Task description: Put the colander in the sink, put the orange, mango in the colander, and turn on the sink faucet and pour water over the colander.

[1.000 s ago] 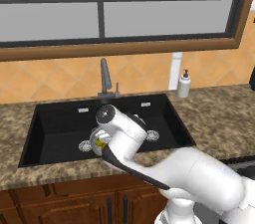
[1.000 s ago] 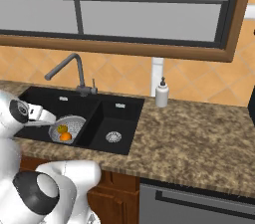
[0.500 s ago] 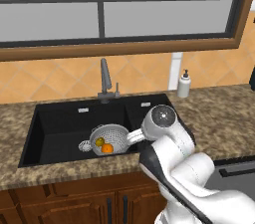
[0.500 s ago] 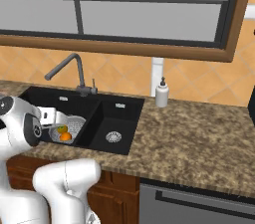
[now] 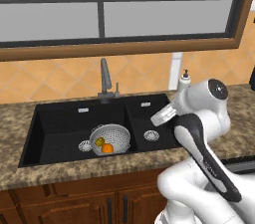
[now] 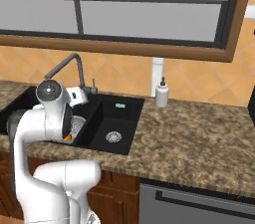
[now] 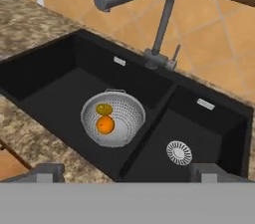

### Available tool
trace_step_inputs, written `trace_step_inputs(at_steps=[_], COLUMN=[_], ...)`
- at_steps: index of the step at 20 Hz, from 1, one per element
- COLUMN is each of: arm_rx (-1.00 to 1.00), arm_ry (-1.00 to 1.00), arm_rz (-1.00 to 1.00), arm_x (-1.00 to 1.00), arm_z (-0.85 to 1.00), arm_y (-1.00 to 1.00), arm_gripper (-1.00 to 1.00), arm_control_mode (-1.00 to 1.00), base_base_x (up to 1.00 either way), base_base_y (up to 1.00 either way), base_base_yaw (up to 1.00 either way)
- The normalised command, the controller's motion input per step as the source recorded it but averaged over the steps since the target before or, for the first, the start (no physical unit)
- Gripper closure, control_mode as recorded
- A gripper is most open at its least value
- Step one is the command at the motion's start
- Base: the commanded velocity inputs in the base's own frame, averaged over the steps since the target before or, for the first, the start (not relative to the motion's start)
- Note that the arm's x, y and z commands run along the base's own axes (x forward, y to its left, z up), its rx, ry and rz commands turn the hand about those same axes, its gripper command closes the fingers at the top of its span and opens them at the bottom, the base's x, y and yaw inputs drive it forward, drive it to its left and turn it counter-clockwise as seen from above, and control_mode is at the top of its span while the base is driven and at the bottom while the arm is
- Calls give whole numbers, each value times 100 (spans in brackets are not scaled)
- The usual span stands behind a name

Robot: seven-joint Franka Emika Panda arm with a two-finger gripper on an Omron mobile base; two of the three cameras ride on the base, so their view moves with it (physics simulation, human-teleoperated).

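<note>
1. The colander (image 7: 113, 118) sits in the left basin of the sink (image 7: 55, 76), beside the divider.
2. The orange (image 7: 105, 125) and the mango (image 7: 103, 109) lie inside it, touching.
3. The gripper (image 7: 124, 172) hangs above the counter's front edge — fingers spread wide, empty.
4. The sink faucet (image 7: 149, 14) stands behind the divider.
</note>
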Motion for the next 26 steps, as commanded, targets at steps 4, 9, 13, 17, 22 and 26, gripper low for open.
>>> trace_step_inputs(at_steps=[4,9,13,17,22,26], arm_rx=[24,31,34,24,26,33], arm_ry=[-27,-24,-31,-28,-14,0], arm_rz=[28,8,0,-5,-2,2], arm_x=[20,25,23,56,44,38], arm_z=[1,1,-7,-11,-12,-1], arm_y=[-40,-21,0,10,0,-9], arm_gripper=[-100,-100,-100,-100,-100,-100], arm_control_mode=[-100,-100,-100,-100,-100,-100], base_base_x=[0,0,0,0,0,0], base_base_y=[0,0,0,0,0,0], base_base_yaw=[0,0,0,0,0,0])
